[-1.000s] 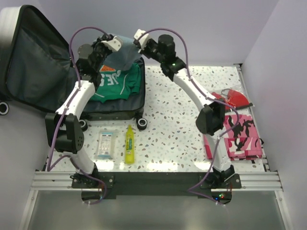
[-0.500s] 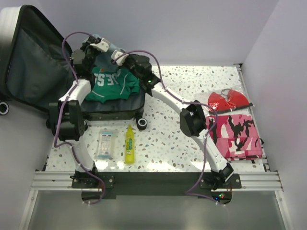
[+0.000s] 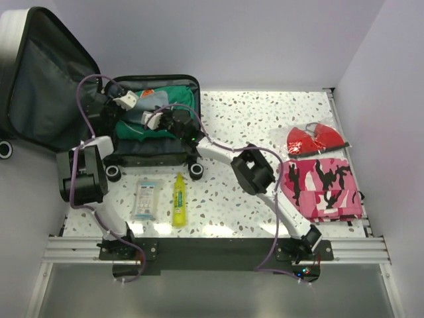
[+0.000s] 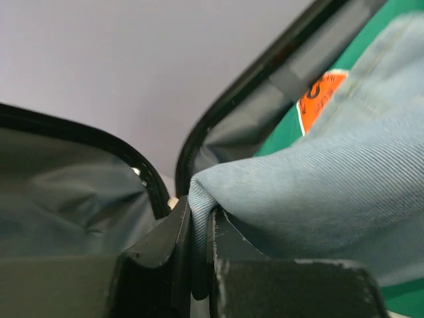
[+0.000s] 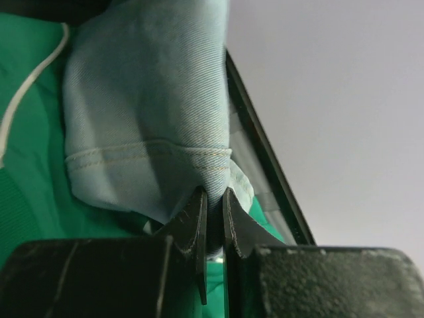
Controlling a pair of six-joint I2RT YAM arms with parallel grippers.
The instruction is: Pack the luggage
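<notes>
Inside the luggage (image 3: pixel 158 155) at ten o'clock, grips the denim garment (image 4: pixel 318 192) with left gripper (image 4: pixel 199 215) and right gripper (image 5: pixel 213 199), both jaws clenched, above green shirt (image 5: pixel 26 199).

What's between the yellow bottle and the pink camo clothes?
In the top view, only the right arm crosses there, above bare speckled table, between the yellow bottle and the pink camo clothes.

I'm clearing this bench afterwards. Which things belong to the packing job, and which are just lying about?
In the job: luggage, green shirt inside it, denim garment pinched by left gripper and right gripper.
Also in the job, still to be packed by the look of it: yellow bottle, white packet, pink camouflage cloth, red bagged item.
</notes>
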